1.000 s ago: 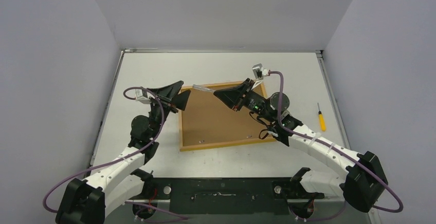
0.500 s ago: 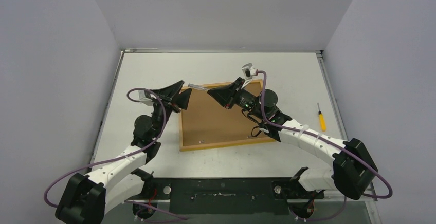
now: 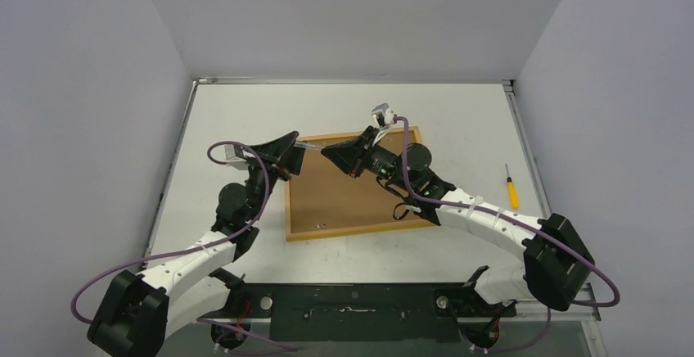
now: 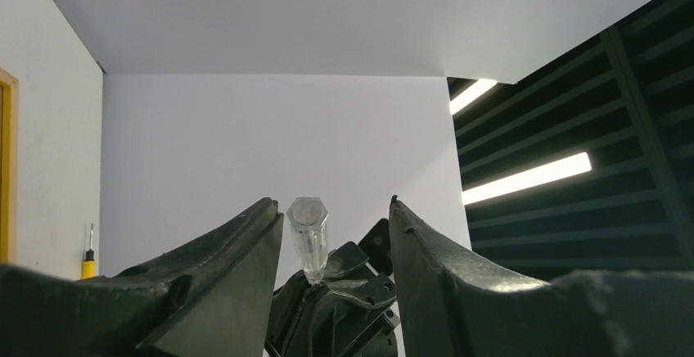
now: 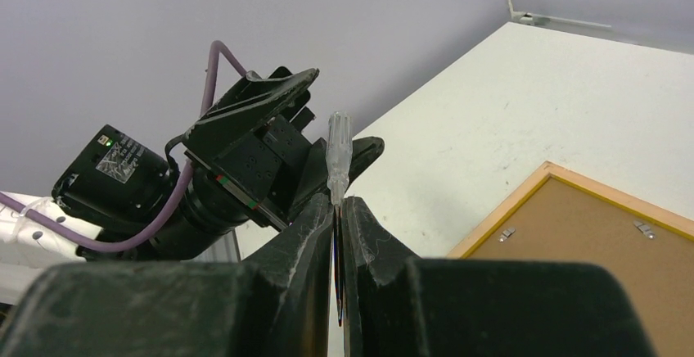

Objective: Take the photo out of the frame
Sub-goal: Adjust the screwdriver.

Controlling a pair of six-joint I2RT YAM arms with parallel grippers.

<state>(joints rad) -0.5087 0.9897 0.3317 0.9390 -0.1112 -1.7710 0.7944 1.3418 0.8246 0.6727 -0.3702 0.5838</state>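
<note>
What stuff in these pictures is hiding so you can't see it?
- The photo: in no view; the frame lies face down over it.
- Tip of the clear screwdriver: right wrist view, buried between the shut right jaws.
- Tip of the yellow screwdriver: top view, too small to tell.
- Most of the frame: left wrist view, cut off by the left edge.

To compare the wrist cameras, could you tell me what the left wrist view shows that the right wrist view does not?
Left wrist only: the yellow-handled screwdriver. Right wrist only: the brown backing of the frame with metal tabs. Both: the clear-handled screwdriver, gripped by the right end effector, its handle inside the open left end effector.
</note>
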